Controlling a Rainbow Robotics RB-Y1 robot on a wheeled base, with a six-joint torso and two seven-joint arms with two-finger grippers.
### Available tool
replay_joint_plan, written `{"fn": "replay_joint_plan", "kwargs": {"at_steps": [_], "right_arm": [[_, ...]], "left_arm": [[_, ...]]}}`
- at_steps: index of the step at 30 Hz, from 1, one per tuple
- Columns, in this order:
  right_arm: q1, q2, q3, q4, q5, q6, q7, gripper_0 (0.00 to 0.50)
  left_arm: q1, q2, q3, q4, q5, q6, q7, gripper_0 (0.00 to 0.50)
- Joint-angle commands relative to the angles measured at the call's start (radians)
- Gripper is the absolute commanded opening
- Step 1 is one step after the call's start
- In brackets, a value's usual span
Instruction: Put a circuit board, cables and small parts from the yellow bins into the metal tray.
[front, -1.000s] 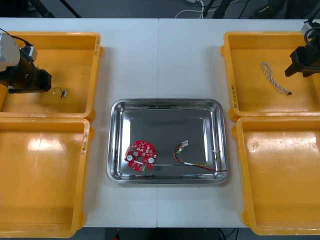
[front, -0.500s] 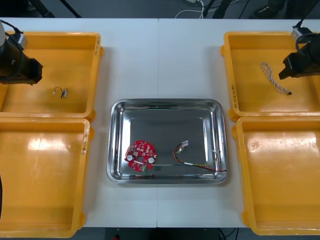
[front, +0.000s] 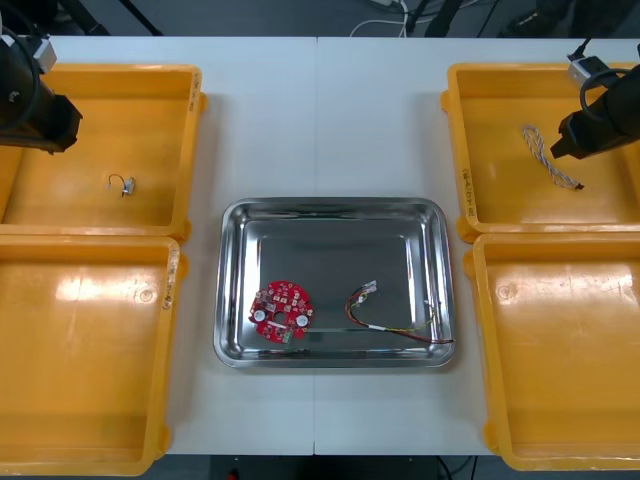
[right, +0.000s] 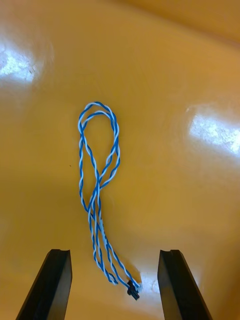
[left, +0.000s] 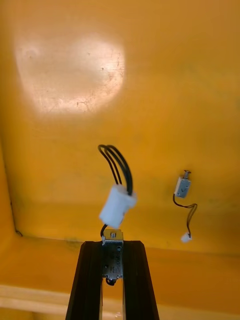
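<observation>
— What is lying in the metal tray (front: 330, 212) so far?
— The circuit board (front: 282, 311) and the red and yellow cable (front: 395, 320).
— And what is waiting?
— The left gripper (left: 112, 245) is pinching a small metal part (left: 113, 261) above its yellow bin (front: 150, 75). The right gripper (right: 114, 252), fingers spread, is hovering over the blue and white cable (right: 100, 195), which I judge is next.

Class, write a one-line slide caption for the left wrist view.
Left gripper, shut on a wired small metal part, above a second part lying in the yellow bin.
</observation>
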Motion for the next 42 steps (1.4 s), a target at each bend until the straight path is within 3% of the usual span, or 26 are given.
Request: {"fn": "replay_joint_plan", "kwargs": {"at_steps": [1, 7, 13, 26, 42], "right_arm": [[-0.056, 0.015, -0.03, 0.026, -0.011, -0.05, 0.099, 0.5], [-0.056, 0.02, -0.03, 0.115, -0.062, -0.138, 0.202, 0.5], [-0.056, 0.029, -0.03, 0.129, -0.062, -0.153, 0.205, 0.5], [-0.036, 0.049, -0.03, 0.131, -0.062, -0.176, 0.202, 0.5], [-0.006, 0.055, -0.028, 0.131, -0.064, -0.201, 0.202, 0.5]], "left_arm": [[0.002, -0.028, 0.026, -0.15, -0.029, 0.077, 0.064, 0.0], [0.03, -0.056, -0.002, -0.279, -0.032, 0.155, 0.159, 0.0], [0.047, -0.103, -0.046, -0.358, -0.038, 0.169, 0.244, 0.0], [0.051, -0.234, -0.233, -0.398, -0.069, 0.168, 0.399, 0.0], [0.1, -0.324, -0.413, -0.429, -0.078, 0.04, 0.575, 0.0]]}}
